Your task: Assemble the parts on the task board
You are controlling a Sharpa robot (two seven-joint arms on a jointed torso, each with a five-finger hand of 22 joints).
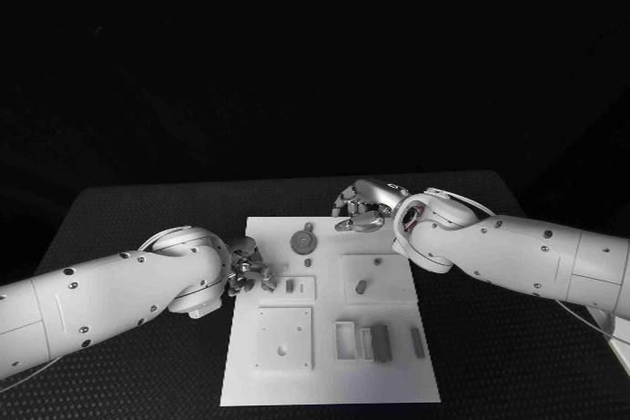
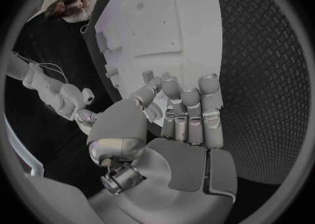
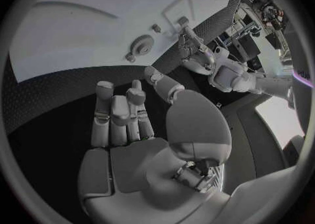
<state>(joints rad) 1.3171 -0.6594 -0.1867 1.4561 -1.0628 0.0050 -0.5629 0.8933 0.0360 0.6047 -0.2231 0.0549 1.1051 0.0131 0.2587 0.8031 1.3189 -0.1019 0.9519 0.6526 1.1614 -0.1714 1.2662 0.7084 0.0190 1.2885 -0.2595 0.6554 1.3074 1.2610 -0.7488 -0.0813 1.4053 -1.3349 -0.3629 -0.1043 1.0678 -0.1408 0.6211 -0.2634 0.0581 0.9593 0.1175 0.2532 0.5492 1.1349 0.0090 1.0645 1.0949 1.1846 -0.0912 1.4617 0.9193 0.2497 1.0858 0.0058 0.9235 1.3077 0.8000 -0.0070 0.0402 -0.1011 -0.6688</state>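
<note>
On the black tabletop [image 1: 145, 210] the white task board [image 1: 394, 374] lies between the arms, with grey parts loose on it: a round gear-like piece [image 1: 303, 242] near its far edge and bars [image 1: 382, 343] near its right corner. Assembly looks barely started. Left hand [image 1: 247, 272] at the board's left edge seems to grip something; right hand [image 1: 362, 206] at its far edge holds nothing, fingers apart.

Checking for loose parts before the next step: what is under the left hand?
The left hand is at the board's left edge. Its fingers are curled over the board; whether they pinch a part beneath is hidden.
</note>
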